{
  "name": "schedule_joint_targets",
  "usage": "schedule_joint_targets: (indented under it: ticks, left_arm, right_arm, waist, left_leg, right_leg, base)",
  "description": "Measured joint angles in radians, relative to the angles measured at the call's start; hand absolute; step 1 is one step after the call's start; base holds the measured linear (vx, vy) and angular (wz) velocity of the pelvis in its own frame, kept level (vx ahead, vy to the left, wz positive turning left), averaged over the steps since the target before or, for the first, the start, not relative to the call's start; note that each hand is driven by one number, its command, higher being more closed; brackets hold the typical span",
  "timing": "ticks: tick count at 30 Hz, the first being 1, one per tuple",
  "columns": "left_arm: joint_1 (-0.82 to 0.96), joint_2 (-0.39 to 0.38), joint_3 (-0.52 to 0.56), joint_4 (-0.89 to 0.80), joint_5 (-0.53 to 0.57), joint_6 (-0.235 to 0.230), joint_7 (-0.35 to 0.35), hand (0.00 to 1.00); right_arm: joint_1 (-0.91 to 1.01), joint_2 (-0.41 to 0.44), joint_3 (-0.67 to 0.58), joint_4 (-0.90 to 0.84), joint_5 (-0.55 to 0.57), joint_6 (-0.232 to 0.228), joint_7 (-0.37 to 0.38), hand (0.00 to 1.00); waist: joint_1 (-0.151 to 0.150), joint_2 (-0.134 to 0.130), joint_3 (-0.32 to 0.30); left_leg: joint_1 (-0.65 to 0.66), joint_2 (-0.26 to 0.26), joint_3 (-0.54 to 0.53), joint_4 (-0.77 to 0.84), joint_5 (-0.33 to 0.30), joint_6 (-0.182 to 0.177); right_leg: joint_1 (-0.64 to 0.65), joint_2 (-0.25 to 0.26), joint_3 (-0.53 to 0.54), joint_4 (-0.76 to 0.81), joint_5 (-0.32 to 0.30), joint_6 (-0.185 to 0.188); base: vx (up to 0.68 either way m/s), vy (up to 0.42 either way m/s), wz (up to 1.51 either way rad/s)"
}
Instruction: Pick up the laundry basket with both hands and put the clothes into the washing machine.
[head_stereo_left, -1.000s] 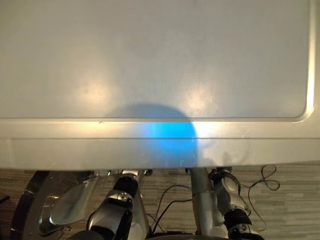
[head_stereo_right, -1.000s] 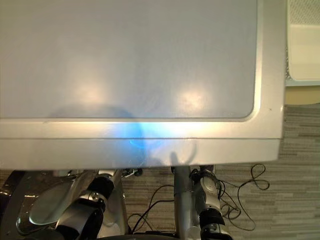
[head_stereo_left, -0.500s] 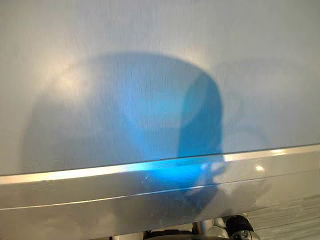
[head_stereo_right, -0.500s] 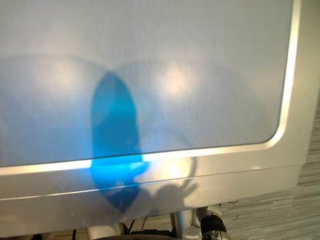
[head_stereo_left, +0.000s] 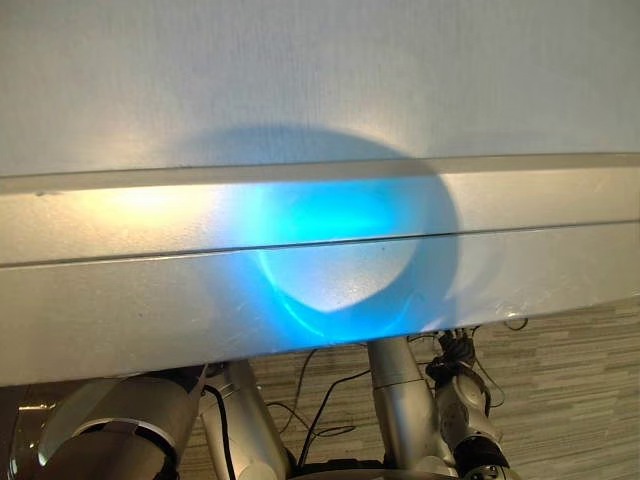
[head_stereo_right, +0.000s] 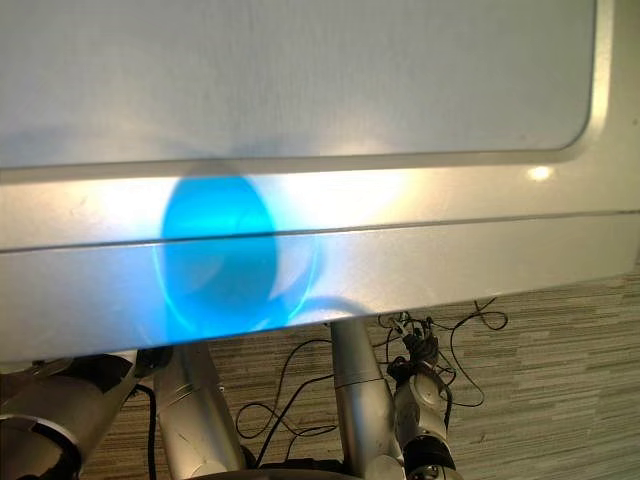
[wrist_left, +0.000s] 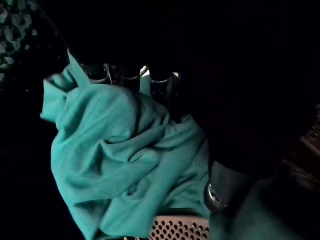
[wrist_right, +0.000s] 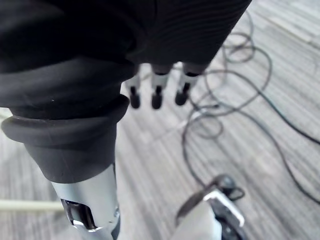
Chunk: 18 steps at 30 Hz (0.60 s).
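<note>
Teal garment (wrist_left: 120, 160) bunched in the dark over the perforated drum (wrist_left: 180, 231), against the left robot hand (wrist_left: 160, 82), grip impossible to tell, right robot hand (wrist_right: 156, 92) hanging open and empty over striped grey floor (wrist_right: 280, 165), before the silver washing machine (head_stereo_left: 300, 100).
</note>
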Motion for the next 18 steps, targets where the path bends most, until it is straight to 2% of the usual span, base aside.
schedule_joint_targets:
  ticks: [5,7,9,10,11,13,15,18]
  left_arm:
    - [-0.030,-0.042,0.130,0.082,0.018,0.023,-0.001,0.00]
    - [-0.041,-0.052,0.160,0.106,-0.049,0.026,-0.003,0.00]
    - [-0.044,-0.061,0.177,0.120,-0.187,0.011,-0.004,0.00]
    - [-0.046,-0.070,0.196,0.144,-0.305,-0.013,-0.017,0.00]
    - [-0.047,-0.076,0.196,0.157,-0.361,-0.023,-0.029,0.00]
    - [-0.048,-0.085,0.202,0.174,-0.584,-0.054,-0.080,0.00]
    - [-0.047,-0.095,0.215,0.179,-0.642,-0.067,-0.108,0.00]
    - [0.004,-0.105,0.224,0.178,-0.638,-0.081,-0.135,0.00]
  right_arm:
    - [0.000,0.000,-0.005,0.016,0.025,0.001,0.000,0.00]
    - [0.000,0.000,-0.005,0.017,0.025,0.003,0.000,0.00]
    - [0.000,0.000,-0.005,0.019,0.025,0.006,0.000,0.00]
    - [0.000,0.000,-0.008,0.020,0.025,0.007,0.000,0.00]
    - [0.000,0.000,-0.008,0.022,0.025,0.008,0.000,0.00]
    - [0.000,0.000,-0.009,0.032,0.025,0.009,0.001,0.00]
    - [0.000,0.003,-0.013,0.034,0.026,0.017,0.000,0.00]
    - [0.000,0.010,-0.016,0.044,0.025,0.026,0.000,0.00]
  waist:
    - [-0.001,0.000,0.000]
    - [-0.001,-0.001,0.000]
    - [-0.002,-0.001,-0.001]
    - [-0.004,-0.001,-0.001]
    - [-0.005,-0.002,-0.002]
    - [-0.010,-0.004,-0.004]
    - [-0.016,-0.005,-0.005]
    - [-0.034,-0.006,-0.005]
  left_leg:
    - [-0.002,-0.001,-0.009,0.005,0.003,0.001]
    - [-0.002,-0.001,-0.011,0.007,0.004,0.002]
    - [-0.003,-0.001,-0.014,0.008,0.005,0.002]
    - [-0.003,-0.001,-0.019,0.010,0.005,0.002]
    - [-0.002,-0.001,-0.021,0.011,0.005,0.002]
    - [-0.002,-0.001,-0.025,0.014,0.005,0.002]
    - [0.003,-0.001,-0.026,0.017,0.004,0.003]
    - [0.042,-0.002,-0.027,0.005,0.004,0.003]
  right_leg:
    - [0.000,0.001,-0.007,0.009,0.000,0.000]
    - [0.001,0.001,-0.008,0.010,0.000,0.000]
    - [0.003,0.001,-0.011,0.010,0.000,0.000]
    - [0.007,0.002,-0.014,0.010,0.000,0.000]
    - [0.009,0.002,-0.016,0.010,0.000,0.000]
    - [0.014,0.004,-0.020,0.010,0.000,0.000]
    - [0.021,0.004,-0.020,0.010,0.000,0.000]
    - [0.063,0.002,-0.021,-0.007,0.000,0.000]
  base:
    - [0.00,-0.001,0.01]
    - [0.00,0.000,0.00]
    - [0.00,0.000,0.00]
    - [0.00,0.000,0.00]
    - [0.01,0.023,0.04]
    - [0.00,0.000,0.00]
    - [0.00,0.000,0.00]
    - [0.00,0.000,0.00]
